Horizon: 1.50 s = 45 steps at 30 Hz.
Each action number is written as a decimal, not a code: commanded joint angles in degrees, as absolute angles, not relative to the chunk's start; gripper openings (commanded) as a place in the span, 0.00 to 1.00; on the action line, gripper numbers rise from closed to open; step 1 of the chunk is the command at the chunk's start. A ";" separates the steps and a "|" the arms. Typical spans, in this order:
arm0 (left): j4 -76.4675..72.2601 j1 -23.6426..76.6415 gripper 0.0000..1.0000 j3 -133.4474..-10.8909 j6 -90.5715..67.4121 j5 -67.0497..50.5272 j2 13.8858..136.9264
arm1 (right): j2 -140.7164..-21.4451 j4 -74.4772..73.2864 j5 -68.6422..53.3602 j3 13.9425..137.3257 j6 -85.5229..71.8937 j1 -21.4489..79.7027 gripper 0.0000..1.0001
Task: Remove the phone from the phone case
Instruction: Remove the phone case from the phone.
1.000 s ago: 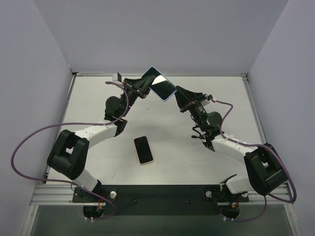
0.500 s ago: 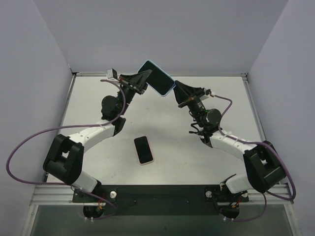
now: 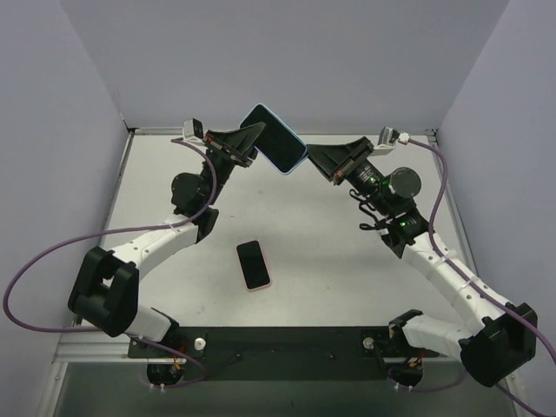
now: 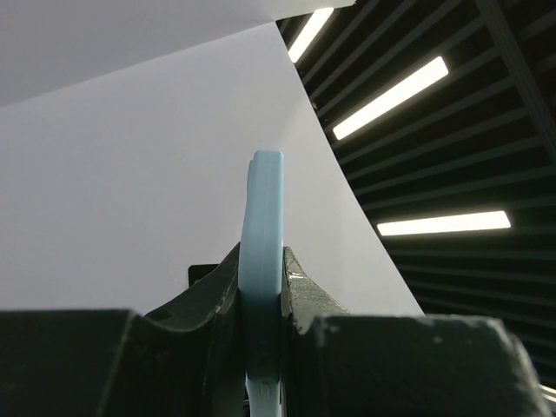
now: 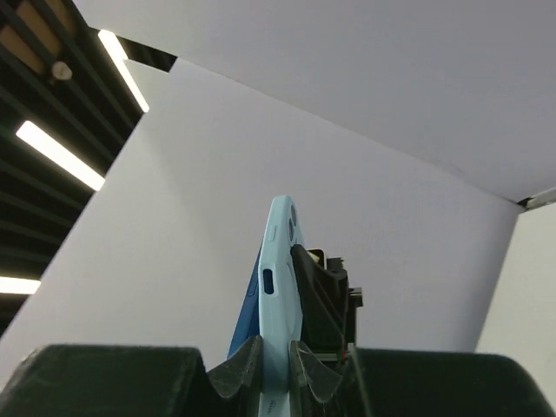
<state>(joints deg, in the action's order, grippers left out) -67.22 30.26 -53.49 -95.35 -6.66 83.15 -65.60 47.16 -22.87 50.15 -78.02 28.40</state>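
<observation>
A light blue phone case (image 3: 274, 139) with the dark-screened phone in it hangs in the air over the back of the table, tilted. My left gripper (image 3: 257, 144) is shut on its left edge, and my right gripper (image 3: 310, 157) is shut on its lower right corner. In the left wrist view the case (image 4: 262, 226) stands edge-on, pinched in the left gripper (image 4: 262, 282). From the right wrist, the case (image 5: 281, 269) rises out of the shut right gripper (image 5: 276, 358), and a darker blue edge (image 5: 248, 317) shows along its left side. The left gripper's fingers (image 5: 326, 295) sit on both sides of the case.
A second phone with a pinkish rim (image 3: 253, 265) lies flat, screen up, on the white table (image 3: 304, 234) between the two arms. Grey walls close in the back and both sides. Purple cables loop out from each arm.
The case has shifted a little up and to the left in both grips. The right arm has lifted and swung its wrist outward to the right; the left arm has stretched up slightly.
</observation>
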 commanded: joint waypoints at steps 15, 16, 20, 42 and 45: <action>-68.91 36.21 0.00 -54.68 -97.74 -25.05 83.58 | -73.74 31.15 -45.70 49.31 -65.28 26.46 0.24; -69.60 36.21 0.00 -54.23 -97.82 -25.14 83.58 | -74.00 33.90 -46.05 48.18 -68.70 26.19 0.25; -70.66 36.47 0.00 -51.86 -97.91 -24.44 83.67 | -76.72 43.49 -45.88 47.02 -74.25 25.31 0.25; -54.61 34.63 0.52 -45.27 -86.05 -29.70 83.50 | -64.70 0.21 -22.98 53.43 -43.97 21.71 0.00; -50.73 34.01 0.81 -45.35 -82.28 -31.28 83.67 | -60.74 -7.37 -16.20 54.23 -36.93 21.45 0.00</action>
<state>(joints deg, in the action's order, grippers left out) -52.51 32.93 -44.84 -88.97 -20.58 86.15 -64.45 9.72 -35.00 51.59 -50.70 23.27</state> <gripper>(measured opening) 0.719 0.107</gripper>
